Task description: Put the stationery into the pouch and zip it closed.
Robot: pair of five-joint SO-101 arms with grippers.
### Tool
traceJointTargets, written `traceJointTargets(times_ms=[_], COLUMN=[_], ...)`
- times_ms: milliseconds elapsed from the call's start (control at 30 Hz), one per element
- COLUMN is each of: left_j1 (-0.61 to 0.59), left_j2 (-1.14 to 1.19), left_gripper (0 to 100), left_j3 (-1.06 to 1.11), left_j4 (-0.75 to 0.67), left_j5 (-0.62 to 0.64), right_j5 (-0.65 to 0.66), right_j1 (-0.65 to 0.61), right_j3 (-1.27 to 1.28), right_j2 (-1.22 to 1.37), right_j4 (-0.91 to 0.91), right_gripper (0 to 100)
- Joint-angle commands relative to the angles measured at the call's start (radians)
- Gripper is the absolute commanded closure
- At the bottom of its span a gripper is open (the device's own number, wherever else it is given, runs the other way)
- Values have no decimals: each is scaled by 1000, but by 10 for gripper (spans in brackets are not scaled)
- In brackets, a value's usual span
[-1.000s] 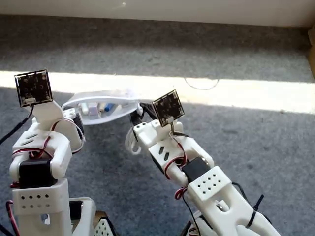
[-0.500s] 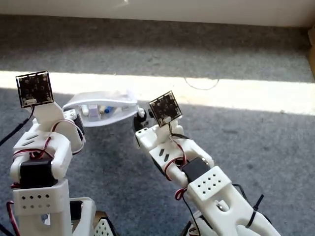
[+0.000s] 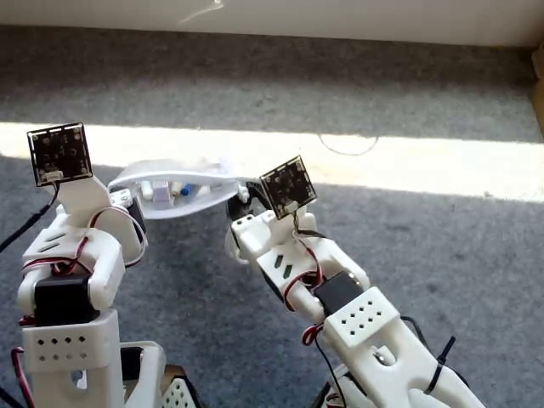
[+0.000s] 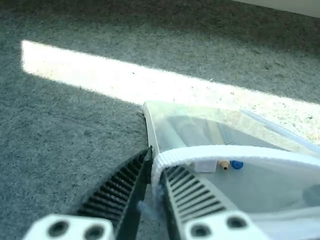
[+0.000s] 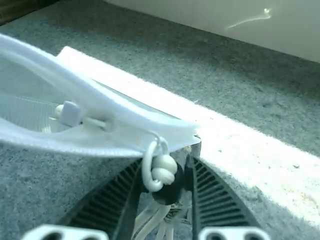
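A translucent white pouch [image 3: 174, 183] hangs just above the grey carpet, stretched between the two arms, its mouth open. Inside lie small stationery pieces: a white eraser [image 4: 205, 165], a blue-tipped item [image 4: 236, 164] and a lilac-capped piece [image 5: 70, 112]. My left gripper [image 4: 155, 172] is shut on the pouch's [image 4: 240, 150] zipper-tape end. At the other end of the pouch [image 5: 75, 107], my right gripper [image 5: 165, 172] is part open around the zipper pull [image 5: 161, 169], a white cord loop with a bead. In the high view the left gripper [image 3: 129, 206] and right gripper [image 3: 241, 201] flank the pouch.
Grey carpet [image 3: 408, 246] covers the floor, crossed by a bright sunlit strip [image 3: 425, 161]. A thin loose thread [image 3: 344, 146] lies in that strip. A pale wall base [image 3: 340, 17] runs along the far side. Open carpet lies to the right of the arms.
The right gripper opened a little wider. The left arm stayed put and the pouch mouth stays open.
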Motion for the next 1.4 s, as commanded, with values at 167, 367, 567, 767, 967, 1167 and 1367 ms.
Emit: traceJointTargets(times_ms=[167,367,567,767,967,1167,1367], left_j1=[-10,-10,-33,-36,-36,-33,-31], left_j2=[-18,-18,-18,-18,-18,-18,-16], left_gripper=[990,990,990,989,989,987,846], left_j3=[-5,-4,-4,-4,-2,-2,-1], left_j4=[-11,-11,-11,-11,-11,-11,-11], left_j5=[-9,-9,-9,-9,-9,-9,0], right_j5=[-2,44,146,147,172,232,295], right_j1=[12,12,13,21,18,15,15], right_j3=[-15,-18,-18,-22,-16,-22,-22], right_j2=[-4,-4,-10,-205,-321,-326,-328], right_j4=[-16,-16,1,197,237,295,380], right_gripper=[893,983,994,994,995,995,995])
